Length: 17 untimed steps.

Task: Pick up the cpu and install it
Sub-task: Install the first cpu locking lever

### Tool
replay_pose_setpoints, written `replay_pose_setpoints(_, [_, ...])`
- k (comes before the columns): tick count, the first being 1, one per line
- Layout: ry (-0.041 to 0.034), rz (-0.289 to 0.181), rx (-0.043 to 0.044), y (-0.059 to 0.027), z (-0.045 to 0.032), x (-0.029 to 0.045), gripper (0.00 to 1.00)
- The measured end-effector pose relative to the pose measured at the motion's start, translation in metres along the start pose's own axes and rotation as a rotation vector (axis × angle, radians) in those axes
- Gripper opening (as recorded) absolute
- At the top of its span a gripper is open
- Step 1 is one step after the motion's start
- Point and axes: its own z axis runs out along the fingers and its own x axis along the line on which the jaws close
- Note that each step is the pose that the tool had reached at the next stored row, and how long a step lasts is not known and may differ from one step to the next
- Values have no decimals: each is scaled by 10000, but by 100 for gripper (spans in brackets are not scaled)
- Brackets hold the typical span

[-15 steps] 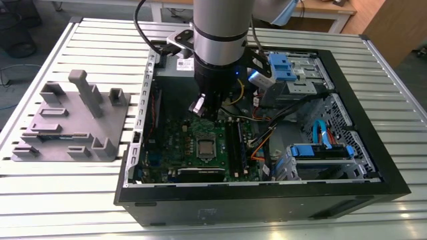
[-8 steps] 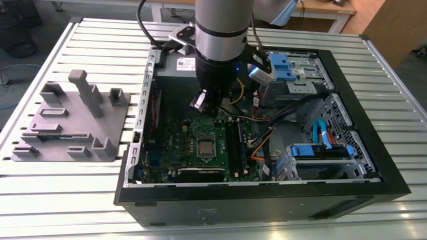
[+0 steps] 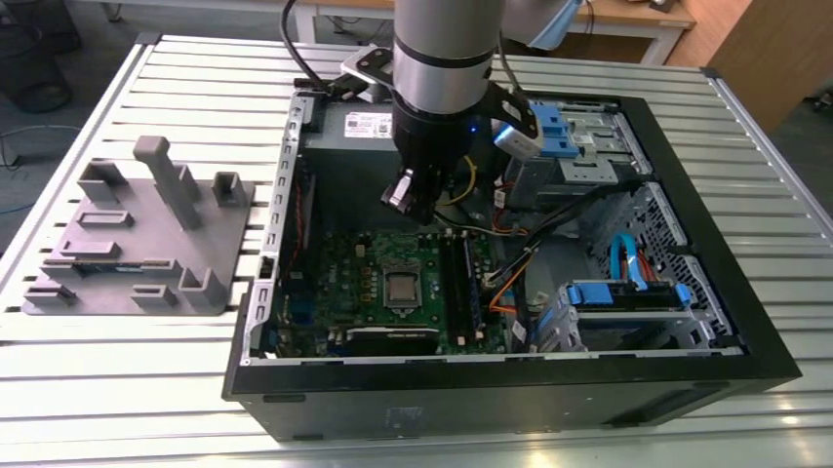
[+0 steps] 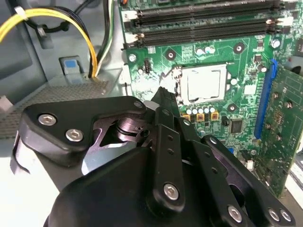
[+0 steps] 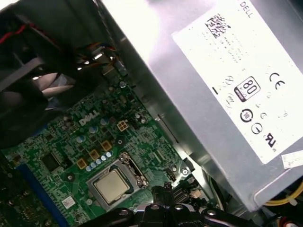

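The cpu point(image 3: 401, 286) lies flat in the socket of the green motherboard point(image 3: 351, 283) inside the open computer case. Its silver top shows in both wrist views point(image 4: 204, 84) point(image 5: 111, 184), level within the metal socket frame. My gripper point(image 3: 406, 207) hangs above the board, a little toward the power supply side of the socket and apart from the chip. The black fingers point(image 4: 163, 97) meet at one tip in both wrist views point(image 5: 162, 191), so the gripper is shut with nothing between them.
A grey power supply point(image 5: 213, 94) with a white label stands close beside the gripper. Memory slots point(image 4: 203, 23) run past the socket, and yellow cables point(image 4: 57, 16) hang nearby. Drive bays point(image 3: 625, 292) fill the case's right. A grey fixture point(image 3: 143, 234) sits left of the case.
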Motion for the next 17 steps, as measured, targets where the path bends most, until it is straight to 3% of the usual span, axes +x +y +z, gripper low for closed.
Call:
replay_pose_setpoints(6, [0,0,0,-29,23,-86,11])
replay_pose_setpoints(17, [-1,0,0,-20,135,-140,11])
